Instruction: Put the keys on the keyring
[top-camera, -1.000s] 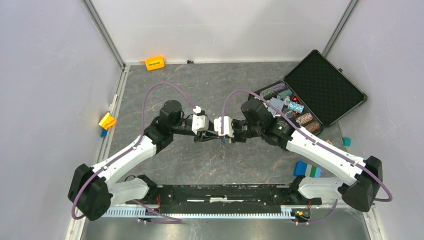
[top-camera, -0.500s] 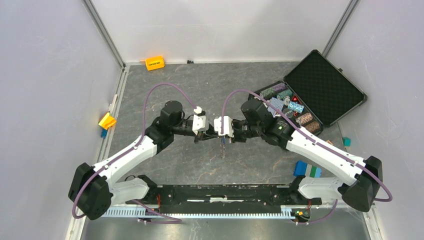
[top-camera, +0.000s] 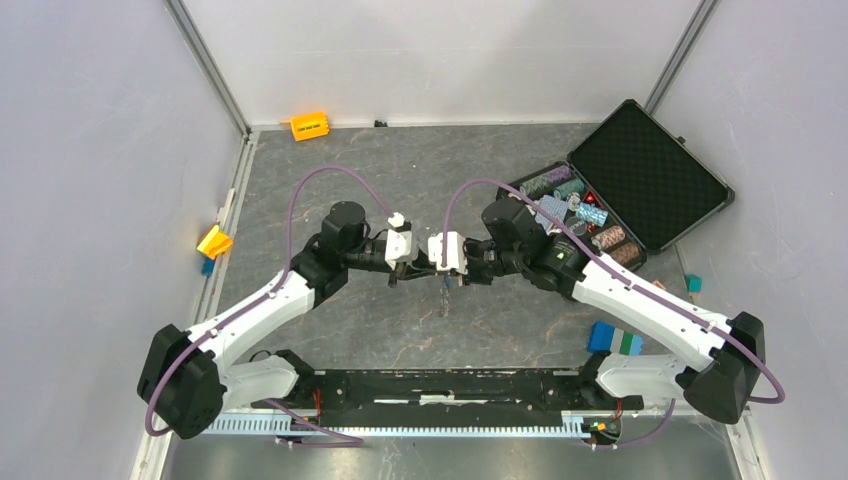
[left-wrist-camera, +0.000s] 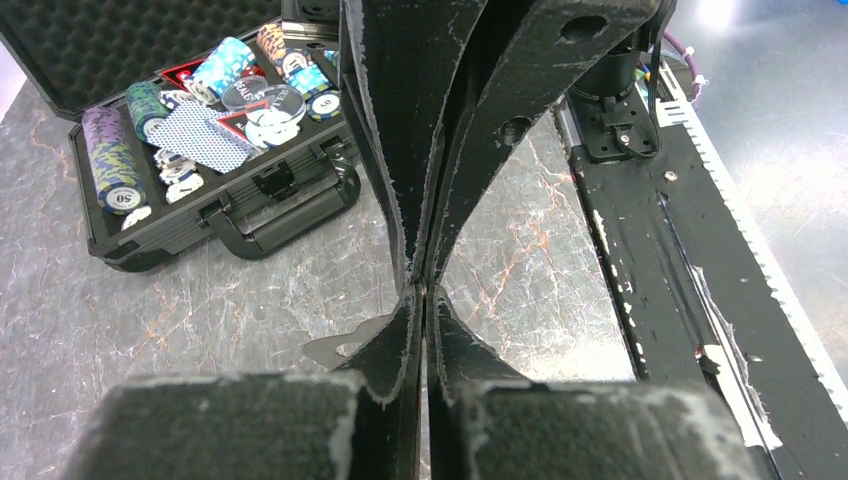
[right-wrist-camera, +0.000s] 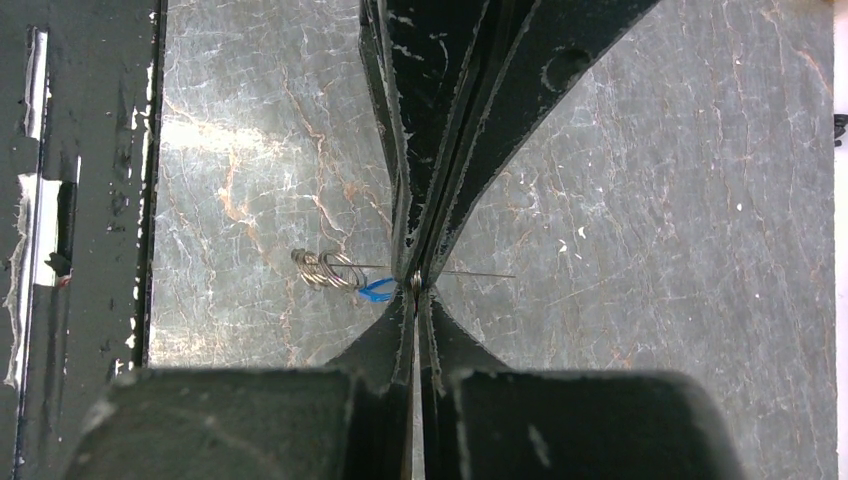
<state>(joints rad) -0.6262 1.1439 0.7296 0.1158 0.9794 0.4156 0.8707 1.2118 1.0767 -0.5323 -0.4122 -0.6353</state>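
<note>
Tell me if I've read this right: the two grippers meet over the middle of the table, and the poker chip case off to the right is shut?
Not quite: the poker chip case is open, its lid laid back and its chips on show, as the top external view makes plain. The rest holds: the left gripper and right gripper meet over the middle of the table.

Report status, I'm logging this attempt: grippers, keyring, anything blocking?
Left gripper, right gripper both shut, tips meeting. Keyring pinched in right's tips. Nothing in the way.

Grey marbled tabletop (pale walls)
</note>
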